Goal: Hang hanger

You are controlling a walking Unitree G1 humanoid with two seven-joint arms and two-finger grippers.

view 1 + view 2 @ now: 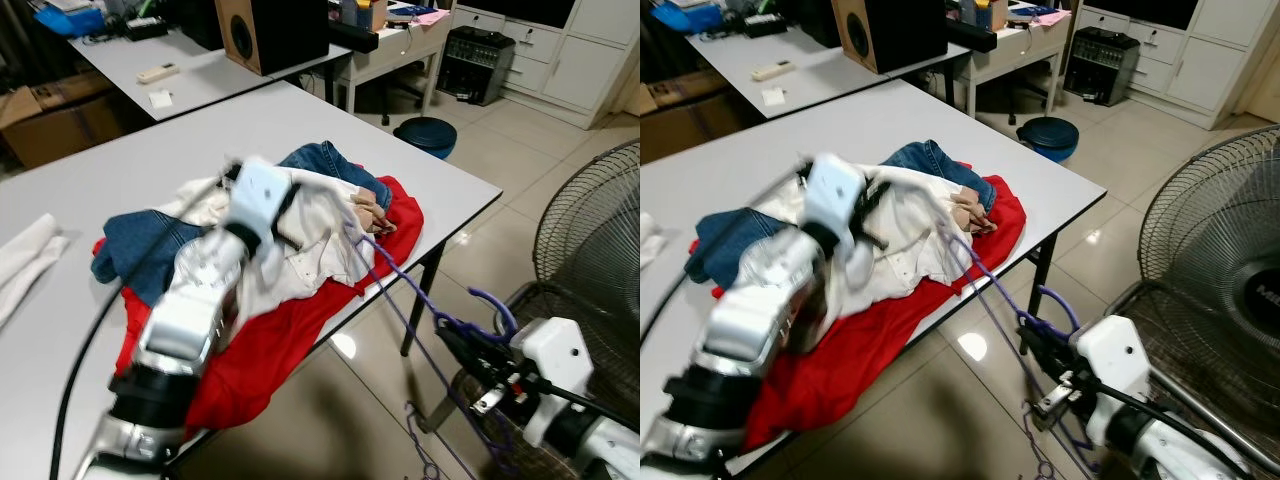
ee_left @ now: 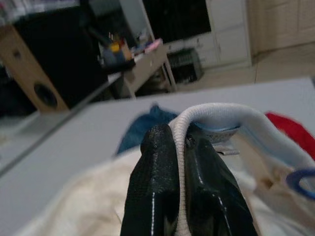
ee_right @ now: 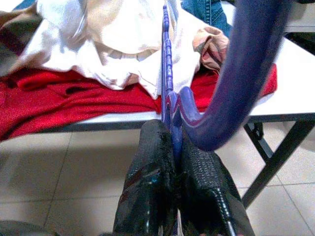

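Both jaws are clamped: left gripper (image 2: 183, 184) on the cream shirt's (image 1: 310, 250) collar, partly arm-hidden; right gripper (image 3: 173, 189) on the purple hanger (image 3: 236, 83).

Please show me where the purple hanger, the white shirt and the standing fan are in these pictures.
purple hanger (image 3: 231, 83): right wrist view, on the curved hook above the right pincer.
white shirt (image 1: 318, 252): left eye view, on the cloth spread over the red garment.
standing fan (image 1: 1200, 250): right eye view, on the wire grille.

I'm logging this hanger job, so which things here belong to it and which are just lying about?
In the job: purple hanger, held by right gripper; white shirt, collar pinched by left gripper.
Lying about: red garment, jeans, fan, speaker.
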